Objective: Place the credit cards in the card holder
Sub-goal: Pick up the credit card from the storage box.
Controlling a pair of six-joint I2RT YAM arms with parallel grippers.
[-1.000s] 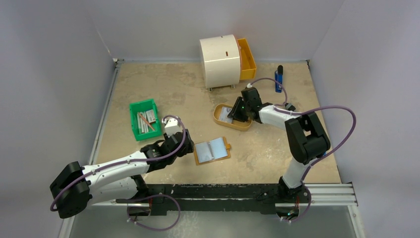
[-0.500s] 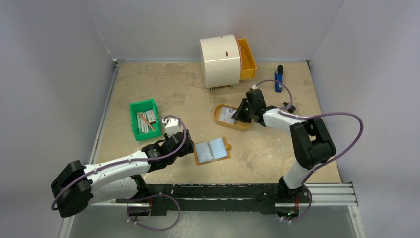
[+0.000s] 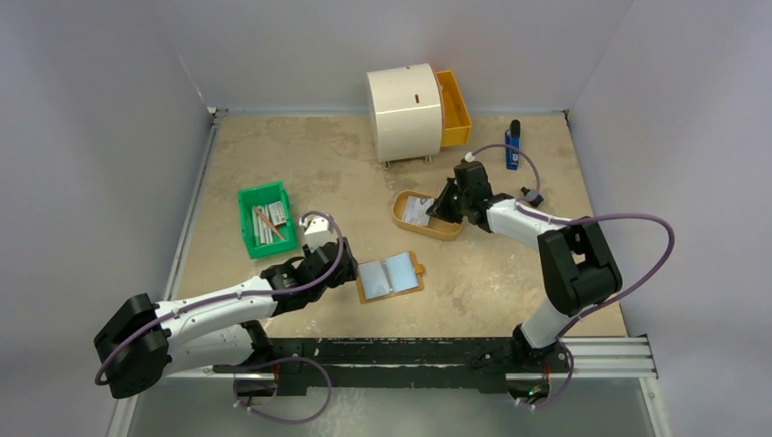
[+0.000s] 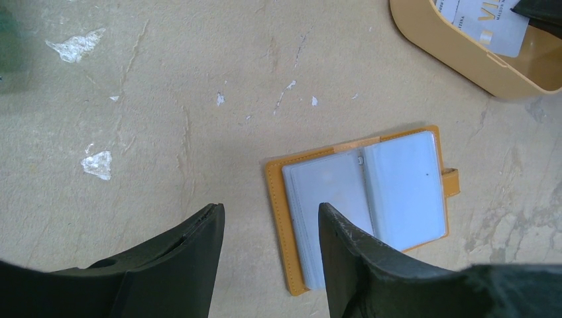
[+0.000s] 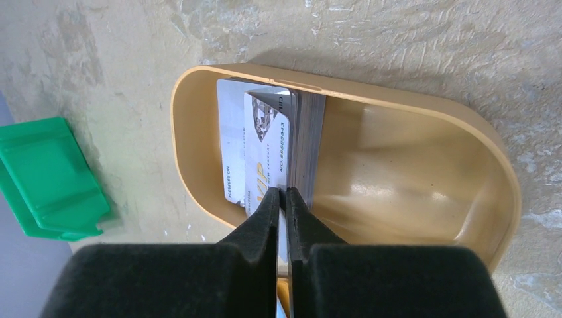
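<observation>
— Credit cards (image 5: 262, 142): location?
— I see them stacked in the tan tray (image 5: 411, 165); my right gripper (image 5: 283, 202) pinches one.
— Left gripper (image 4: 270, 238)?
— Jaws apart, at the open card holder (image 4: 397, 189).

"What gets lost at the right wrist?"
"The credit cards' (image 5: 265, 132) lower ends vanish between the right gripper's (image 5: 286, 195) pressed-together fingertips. The picture's left edge cuts the green bin (image 5: 46, 172)."
"And the left wrist?"
"The top right corner clips the tray (image 4: 437, 46). One finger of the left gripper (image 4: 268, 212) covers the middle of the card holder's (image 4: 397, 185) near edge."
</observation>
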